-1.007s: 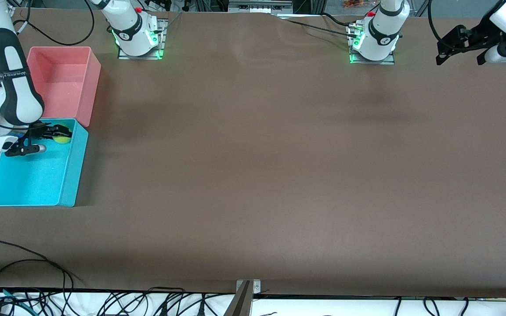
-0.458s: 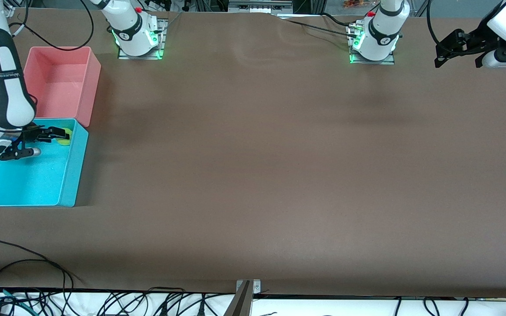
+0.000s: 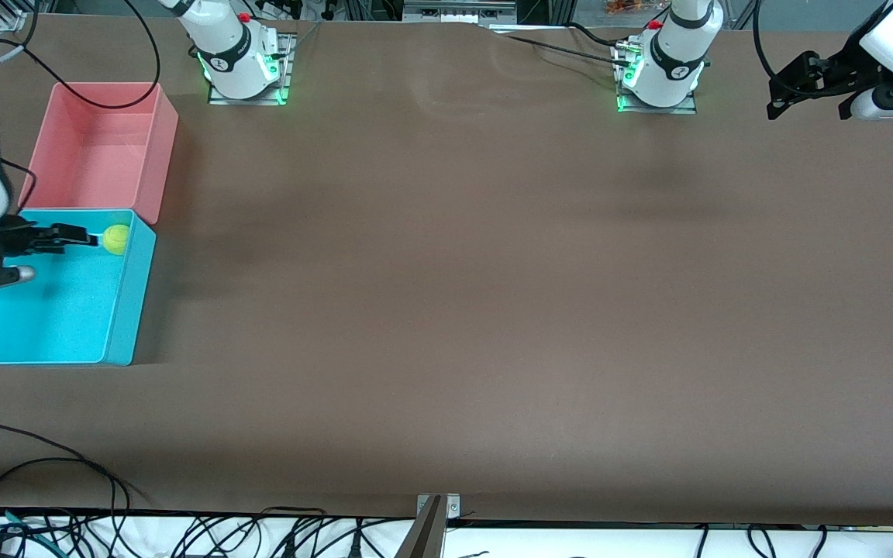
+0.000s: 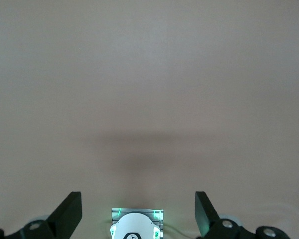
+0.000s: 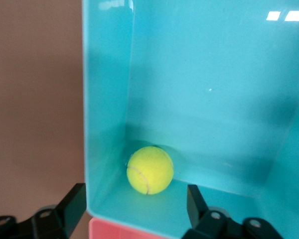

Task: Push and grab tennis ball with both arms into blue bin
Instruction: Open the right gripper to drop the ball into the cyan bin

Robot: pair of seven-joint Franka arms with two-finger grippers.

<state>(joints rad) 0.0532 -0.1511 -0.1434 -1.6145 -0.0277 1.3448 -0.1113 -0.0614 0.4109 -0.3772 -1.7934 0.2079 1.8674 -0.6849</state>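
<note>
The tennis ball (image 3: 115,239) lies loose in the blue bin's (image 3: 119,325) corner just ahead of the right gripper's (image 3: 67,232) parted, empty jaws, and the left gripper (image 3: 811,81) hangs open, well apart from it.

A robotics lab is showing here: two arms' bases (image 3: 241,58) are glowing green on a brown counter (image 3: 493,310), cables (image 3: 36,465) trailing along its edge.

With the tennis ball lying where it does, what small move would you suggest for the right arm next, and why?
Probably lift the right pincer straight up and clear of the blue bin. The tennis ball already rests free in the bin's corner beside the pink bin, and the jaws stand open. The left pincer waits.
</note>
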